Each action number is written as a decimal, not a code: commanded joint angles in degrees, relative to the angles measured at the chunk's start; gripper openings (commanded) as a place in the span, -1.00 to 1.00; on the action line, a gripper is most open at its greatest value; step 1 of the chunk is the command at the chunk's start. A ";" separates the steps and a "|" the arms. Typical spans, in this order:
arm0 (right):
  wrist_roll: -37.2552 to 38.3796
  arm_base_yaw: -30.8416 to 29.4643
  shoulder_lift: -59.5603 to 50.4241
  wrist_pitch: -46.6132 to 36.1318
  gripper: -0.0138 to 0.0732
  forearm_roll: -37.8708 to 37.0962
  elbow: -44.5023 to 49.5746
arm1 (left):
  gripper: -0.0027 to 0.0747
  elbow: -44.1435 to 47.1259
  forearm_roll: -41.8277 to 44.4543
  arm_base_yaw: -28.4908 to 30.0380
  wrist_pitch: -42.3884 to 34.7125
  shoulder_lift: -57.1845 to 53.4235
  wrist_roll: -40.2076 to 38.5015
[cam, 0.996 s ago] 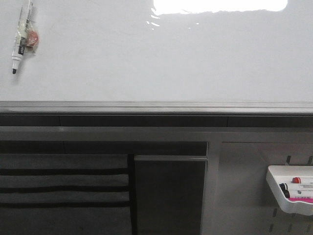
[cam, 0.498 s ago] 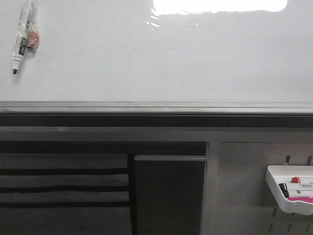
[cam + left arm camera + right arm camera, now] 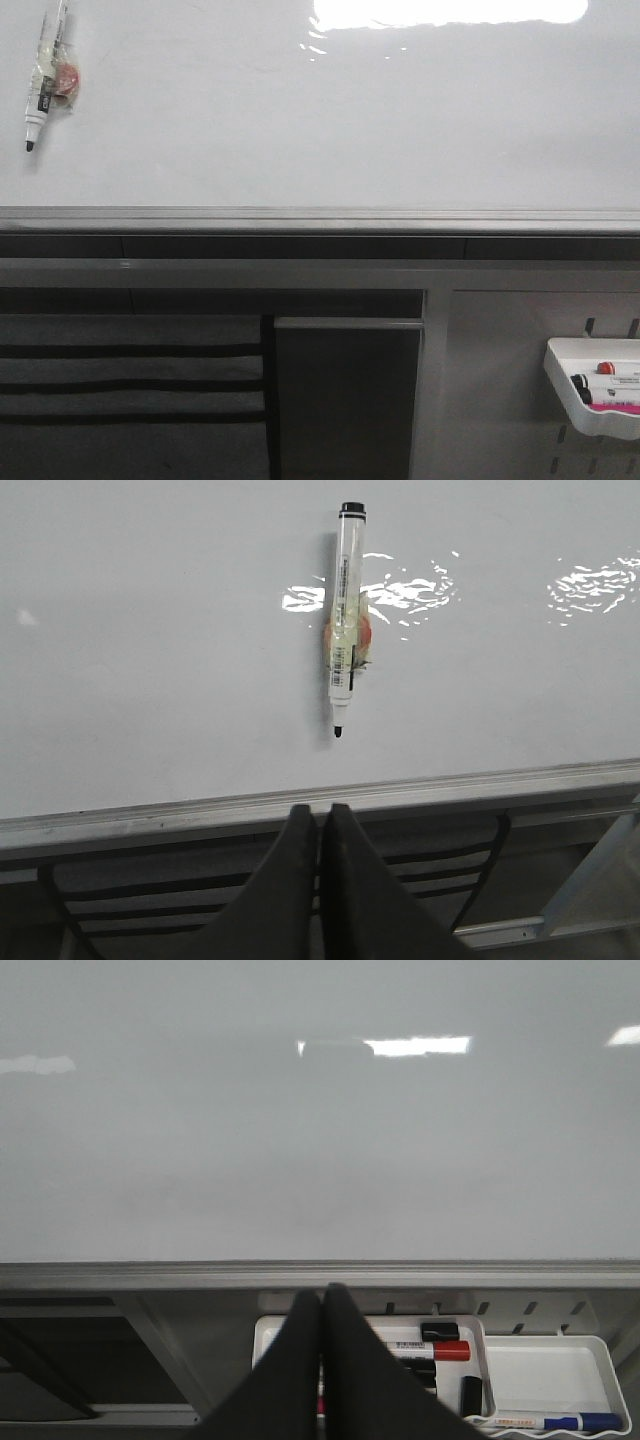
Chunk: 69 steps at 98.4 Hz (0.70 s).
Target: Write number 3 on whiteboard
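Bright light from above makes a strong white glare patch at the top edge of the large glossy white whiteboard [image 3: 330, 120] in the front view. In the left wrist view the glare breaks into small rippled spots beside the clear-bodied black-tipped marker [image 3: 346, 620], which throws a soft shadow on one side. The right wrist view is greyer and a little soft. Below the board, everything is dim.

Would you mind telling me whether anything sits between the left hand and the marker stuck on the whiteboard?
Nothing visible does. In the left wrist view the left hand, closed, sits below the board's grey edge rail, and the marker hangs tip-down on the whiteboard above it, with only bare board between them.
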 commanded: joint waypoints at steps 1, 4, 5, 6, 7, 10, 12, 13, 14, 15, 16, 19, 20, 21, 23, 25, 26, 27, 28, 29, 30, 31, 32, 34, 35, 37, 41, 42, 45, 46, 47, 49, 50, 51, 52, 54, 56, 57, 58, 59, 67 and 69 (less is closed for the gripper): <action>-0.70 -0.33 1.48 -3.94 -0.80 0.00 -2.14 | -0.98 -1.75 -0.35 -0.43 -5.29 2.05 -0.53; -0.70 -0.21 1.74 -4.07 -0.75 0.00 -2.14 | -0.98 -1.65 -0.35 -0.43 -5.42 2.62 -0.53; -0.70 -0.08 1.95 -4.08 -0.73 0.00 -2.14 | -0.98 -1.65 -0.35 -0.43 -5.42 2.74 -0.53; -0.70 0.08 1.91 -4.08 -0.70 0.00 -2.14 | -0.98 -1.65 -0.35 -0.43 -5.42 2.98 -0.53; -0.81 0.11 2.05 -4.08 -0.68 0.00 -2.14 | -0.98 -1.65 -0.35 -0.43 -5.42 3.13 -0.53; -0.92 0.72 2.32 -4.17 -0.59 0.00 -2.14 | -0.98 -1.65 -0.35 -0.43 -5.69 3.71 -0.53; -1.21 1.21 2.48 -4.22 -0.52 0.00 -2.14 | -0.98 -1.65 -0.35 -0.56 -5.83 4.10 -0.53; -1.31 1.58 2.49 -4.22 -0.46 0.00 -2.14 | -0.98 -1.65 -0.35 -0.56 -5.83 4.40 -0.53; -1.47 1.78 2.58 -4.22 -0.43 0.00 -2.14 | -0.98 -1.65 -0.35 -0.56 -6.14 4.53 -0.53; -1.60 2.18 2.72 -4.22 -0.37 0.00 -2.14 | -0.98 -1.65 -0.35 -0.67 -6.27 4.65 -0.53; -1.81 2.40 2.73 -4.22 -0.34 0.00 -2.14 | -0.97 -1.65 -0.35 -0.67 -6.43 4.79 -0.53; -2.34 3.28 2.96 -4.22 -0.21 0.00 -2.14 | -0.94 -1.65 -0.35 -0.90 -6.83 5.46 -0.53; -2.46 3.74 3.07 -4.22 -0.15 0.00 -2.14 | -0.93 -1.65 -0.35 -1.03 -7.07 5.74 -0.53; -2.74 3.99 3.19 -4.22 -0.12 0.00 -2.14 | -0.91 -1.65 -0.35 -1.05 -7.20 5.74 -0.53; -3.02 4.73 3.31 -4.35 -0.03 0.00 -2.14 | -0.87 -1.65 -0.35 -1.34 -7.63 6.18 -0.53; -3.15 5.49 3.47 -4.32 0.05 0.00 -2.14 | -0.81 -1.65 -0.35 -1.76 -8.04 6.77 -0.53; -3.15 5.74 3.55 -4.37 0.08 0.00 -2.14 | -0.77 -1.65 -0.35 -1.87 -8.18 6.93 -0.53; -3.15 6.25 3.68 -4.48 0.13 0.00 -2.14 | -0.74 -1.65 -0.35 -1.99 -8.32 7.25 -0.53; -3.15 6.50 3.87 -4.48 0.15 0.00 -2.14 | -0.69 -1.65 -0.35 -2.12 -8.57 7.25 -0.53; -3.15 6.74 3.97 -4.48 0.20 0.00 -2.14 | -0.66 -1.65 -0.35 -2.42 -8.71 7.56 -0.53; -3.15 7.22 3.99 -4.61 0.22 0.00 -2.14 | -0.64 -1.65 -0.35 -2.57 -9.02 7.72 -0.32; -3.15 7.47 4.12 -4.62 0.24 0.00 -2.14 | -0.58 -1.65 -0.35 -2.71 -9.16 8.06 -0.27; -3.15 7.93 4.29 -4.78 0.27 0.00 -2.14 | -0.55 -1.65 -0.35 -3.18 -9.41 8.45 -0.25; -3.15 8.66 4.62 -4.86 0.31 0.00 -2.14 | -0.46 -1.65 -0.35 -3.51 -9.62 9.01 -0.14; -3.15 8.89 4.84 -4.91 0.32 0.00 -2.14 | -0.40 -1.65 -0.35 -3.85 -9.85 9.20 0.01; -3.15 9.59 5.09 -5.17 0.34 0.00 -2.14 | -0.33 -1.65 -0.35 -4.34 -10.22 9.79 0.00; -3.15 10.94 5.88 -5.55 0.34 0.31 -2.14 | -0.14 -1.65 -0.35 -5.15 -10.96 11.08 0.11; -3.15 11.15 6.17 -5.68 0.33 0.56 -2.14 | -0.08 -1.65 -0.35 -5.28 -11.33 11.08 0.22; -3.15 12.00 6.71 -5.68 0.33 0.93 -2.14 | 0.03 -1.65 -0.35 -5.84 -12.27 12.33 0.22; -3.15 12.43 6.84 -5.80 0.33 1.23 -2.14 | 0.05 -1.65 -0.35 -6.07 -12.78 12.59 0.22; -3.15 12.66 7.11 -5.80 0.33 1.40 -2.14 | 0.09 -1.65 -0.35 -6.32 -12.99 13.11 0.22; -3.15 13.32 7.52 -5.89 0.33 1.98 -2.14 | 0.14 -1.65 -0.35 -6.55 -13.83 13.65 0.22; -3.15 13.53 7.63 -5.89 0.33 2.18 -2.14 | 0.15 -1.65 -0.35 -6.78 -14.13 14.21 0.22; -3.15 13.98 7.74 -5.89 0.33 2.65 -2.14 | 0.16 -1.65 -0.35 -6.90 -14.78 14.48 0.22; -3.15 14.21 8.01 -5.89 0.33 2.90 -2.14 | 0.18 -1.65 -0.35 -7.01 -15.13 15.04 0.22; -3.15 14.90 8.33 -5.89 0.33 3.36 -2.14 | 0.18 -1.65 -0.35 -7.24 -16.14 15.61 0.22; -3.15 15.62 8.65 -5.89 0.33 3.50 -2.14 | 0.18 -1.65 -0.35 -7.57 -17.26 16.50 0.22; -3.15 15.87 8.72 -5.89 0.33 3.50 -2.14 | 0.17 -1.65 -0.35 -7.71 -17.65 17.11 0.22; -3.15 16.38 8.70 -5.89 0.33 3.61 -2.14 | 0.17 -1.65 -0.35 -7.87 -18.44 17.73 0.22; -3.15 16.63 8.89 -5.89 0.33 3.61 -2.14 | 0.16 -1.65 -0.35 -7.88 -18.82 18.05 0.22; -3.25 19.71 9.30 -5.89 0.33 3.61 -2.14 | 0.15 -1.76 -0.35 -8.36 -23.24 21.66 0.22; -3.25 20.41 9.30 -5.89 0.33 3.61 -2.14 | 0.15 -1.86 -0.35 -8.48 -23.92 23.02 0.22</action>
